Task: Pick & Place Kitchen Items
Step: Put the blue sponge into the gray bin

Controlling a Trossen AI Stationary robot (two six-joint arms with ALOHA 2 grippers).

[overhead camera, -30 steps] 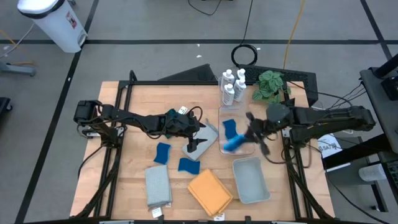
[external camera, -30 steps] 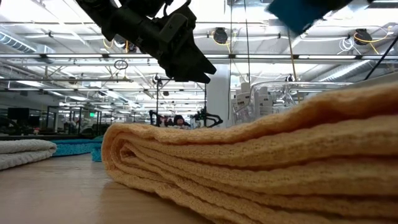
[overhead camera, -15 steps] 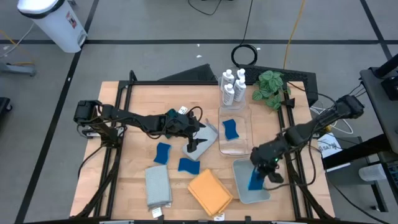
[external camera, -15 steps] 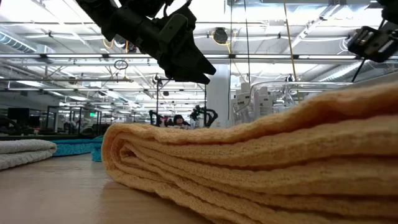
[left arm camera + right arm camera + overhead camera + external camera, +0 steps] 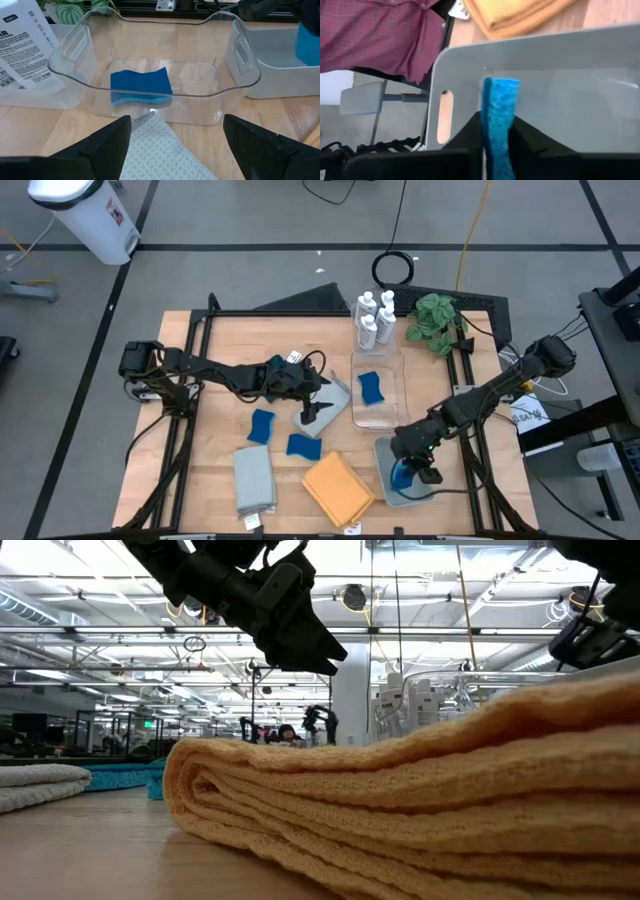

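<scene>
— Hovering inside the grey tray (image 5: 388,450), our right gripper (image 5: 407,473) has its jaws pinching a blue sponge (image 5: 499,125) on edge, as far as we can tell.
— And our left gripper (image 5: 318,402)?
— Jaws spread over the grey cloth (image 5: 160,152); another sponge (image 5: 140,86) lies in the clear bin (image 5: 240,55).

"STEP 1" read on white label of bottle (image 5: 22,47) standing just left of clear bin (image 5: 155,80); smaller print below too fine to be read. Large letters "AR" also legible.
</scene>
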